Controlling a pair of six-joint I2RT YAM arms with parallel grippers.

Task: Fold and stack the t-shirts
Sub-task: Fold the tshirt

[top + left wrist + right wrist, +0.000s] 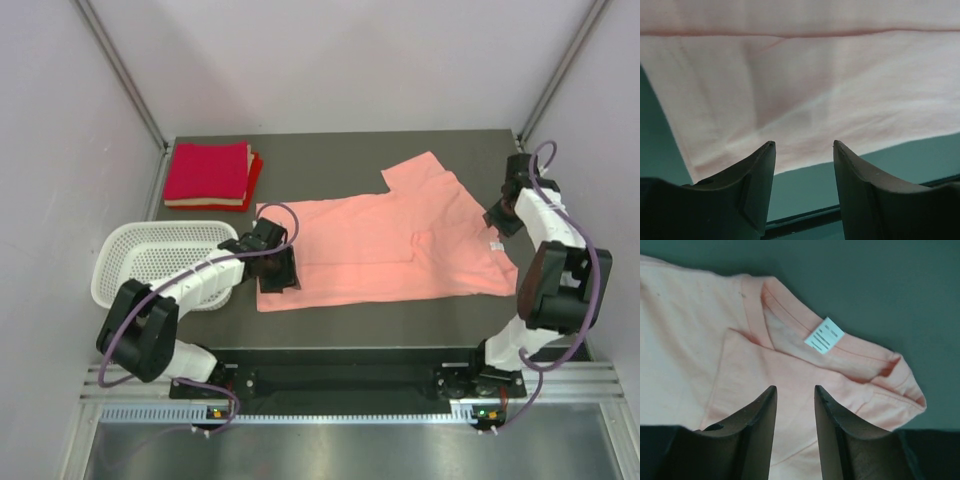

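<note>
Folded red t-shirts (208, 172) at the table's (400, 322) far-left corner; white basket (150, 262); left fingers (757, 180) parted, empty, at the hem of the flat salmon-pink t-shirt (390, 245); right fingers (760, 425) parted, empty, over its collar near the white tag (824, 335).

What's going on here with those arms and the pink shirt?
Two robot arms are folding t-shirts. A pink shirt lies partly folded on the table. The left gripper hovers open at its hem, the right gripper open over the collar. Red shirts sit folded in a stack at the back left.
</note>
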